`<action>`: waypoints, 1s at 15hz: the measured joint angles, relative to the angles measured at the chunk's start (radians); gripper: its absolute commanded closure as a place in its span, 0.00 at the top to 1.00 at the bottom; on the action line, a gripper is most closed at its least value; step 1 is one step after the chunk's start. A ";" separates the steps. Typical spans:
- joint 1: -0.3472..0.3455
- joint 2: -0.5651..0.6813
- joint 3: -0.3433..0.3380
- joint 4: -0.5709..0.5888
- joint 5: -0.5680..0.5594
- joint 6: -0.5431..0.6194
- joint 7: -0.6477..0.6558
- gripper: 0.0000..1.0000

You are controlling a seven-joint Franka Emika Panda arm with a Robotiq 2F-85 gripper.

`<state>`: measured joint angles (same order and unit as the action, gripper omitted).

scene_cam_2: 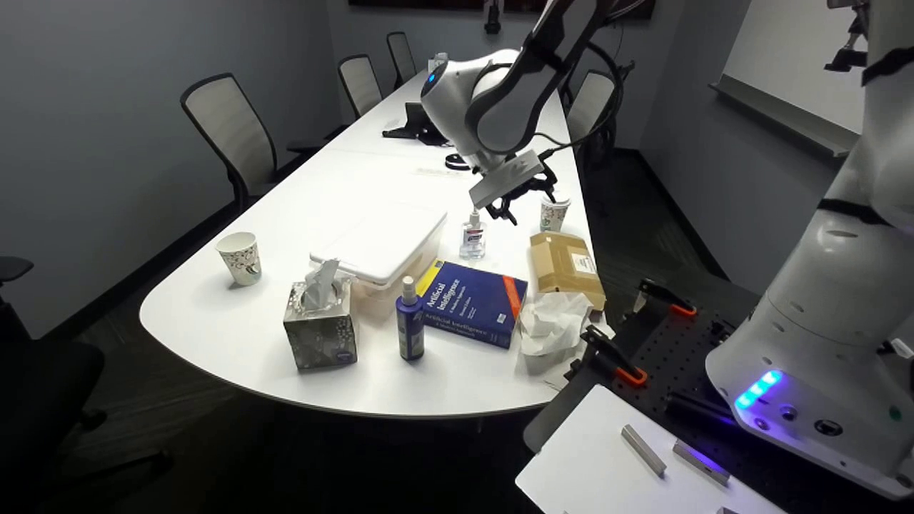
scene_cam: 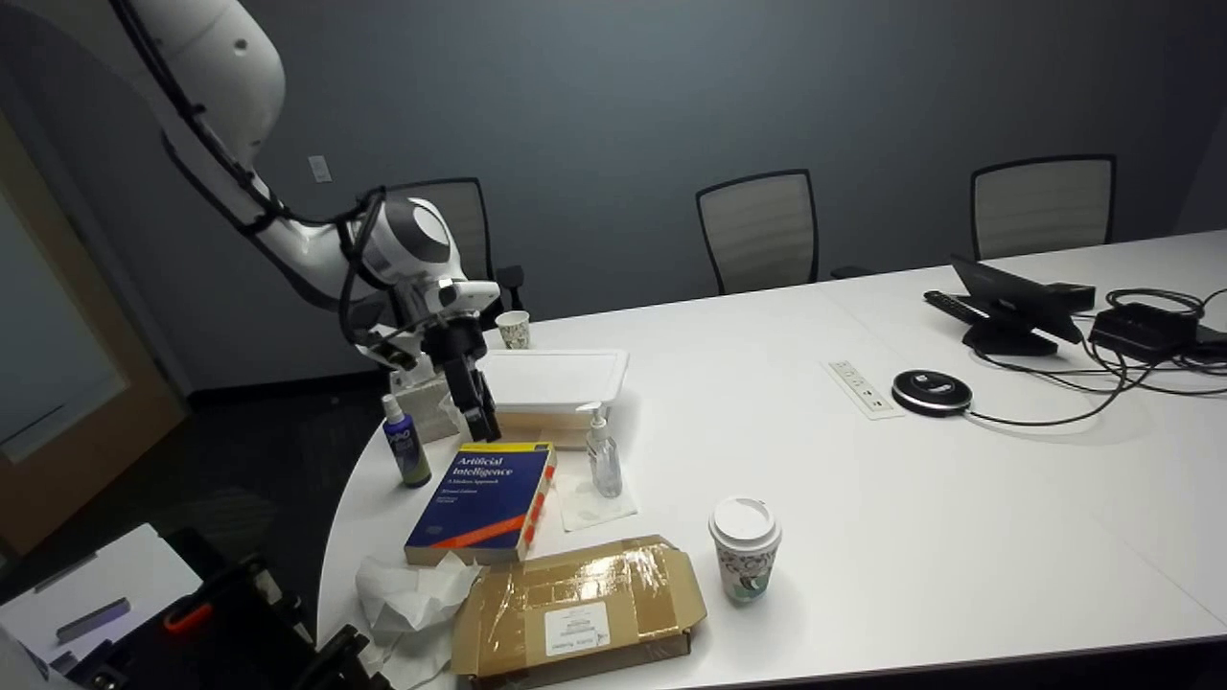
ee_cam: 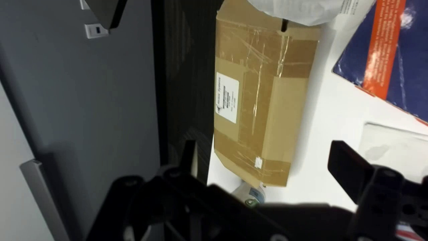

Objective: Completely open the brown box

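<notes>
The brown box [scene_cam: 575, 613] lies flat near the table edge, by the robot base, in both exterior views [scene_cam_2: 568, 268]. Its taped lid lies down and looks closed, with a white label on top. The wrist view shows the box [ee_cam: 257, 100] lengthwise, a small flap sticking out at its lower end. Crumpled white paper covers part of its upper end. My gripper [ee_cam: 264, 150] is open and empty, its fingers wide apart above the table, not touching the box. It hangs in the air in both exterior views [scene_cam: 482, 431] [scene_cam_2: 532, 208].
A lidded paper cup [scene_cam: 745, 551] stands beside one end of the box. The blue book [scene_cam: 489, 503] and crumpled paper [scene_cam: 412, 594] lie beside it. A sanitizer bottle [scene_cam: 604, 465], spray bottle [scene_cam_2: 410, 325], tissue box [scene_cam_2: 321, 335] and white container [scene_cam_2: 385, 246] stand farther off.
</notes>
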<state>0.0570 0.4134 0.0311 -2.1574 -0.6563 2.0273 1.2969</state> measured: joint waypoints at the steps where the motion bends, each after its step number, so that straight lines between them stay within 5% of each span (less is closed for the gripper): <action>1: 0.020 0.046 -0.014 0.021 0.001 -0.016 0.032 1.00; 6: 0.083 0.244 -0.066 0.130 0.017 -0.054 0.126 1.00; 15: 0.082 0.453 -0.143 0.313 0.073 -0.054 0.119 1.00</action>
<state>0.1388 0.8661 -0.1118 -1.8447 -0.5833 1.9736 1.4160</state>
